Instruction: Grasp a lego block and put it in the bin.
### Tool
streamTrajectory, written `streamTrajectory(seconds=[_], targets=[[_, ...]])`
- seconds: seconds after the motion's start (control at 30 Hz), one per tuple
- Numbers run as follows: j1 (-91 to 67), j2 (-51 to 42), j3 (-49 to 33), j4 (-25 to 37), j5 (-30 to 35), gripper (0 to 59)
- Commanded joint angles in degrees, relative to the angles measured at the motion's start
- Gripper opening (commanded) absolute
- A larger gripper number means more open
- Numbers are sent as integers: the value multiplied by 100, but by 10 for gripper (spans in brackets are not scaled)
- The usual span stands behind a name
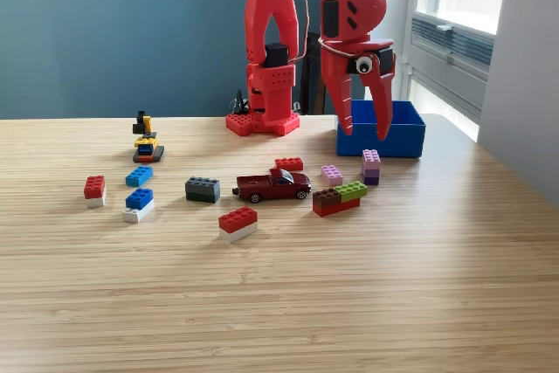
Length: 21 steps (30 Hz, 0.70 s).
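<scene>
My red gripper (365, 118) hangs fingers-down at the back right of the exterior view, in front of the left part of the blue bin (409, 135). Its fingers stand apart, it is open, and nothing shows between them. Lego blocks lie scattered on the wooden table in front: a pink and purple stack (371, 166) nearest the bin, a pink brick (331, 174), a red brick (289, 163), a green, brown and red cluster (340, 198), a red-on-white brick (238, 223), and a grey brick (203, 189). The bin's inside is hidden from this angle.
A dark red toy car (272, 185) sits mid-table among the bricks. Further left lie blue bricks (138, 176), a blue-on-white brick (138, 204), a red-on-white brick (94, 189) and a small yellow and black build (146, 140). The arm's base (262, 123) stands behind.
</scene>
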Motion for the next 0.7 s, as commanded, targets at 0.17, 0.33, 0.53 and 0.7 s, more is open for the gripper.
streamTrajectory(seconds=[0.17,0.33,0.53,0.7], targets=[[-105,413,-158,-35,9,196],[-255,404,-149,-44,598,177],[-527,404,123,-44,756,175],[-615,396,237,-44,510,186]])
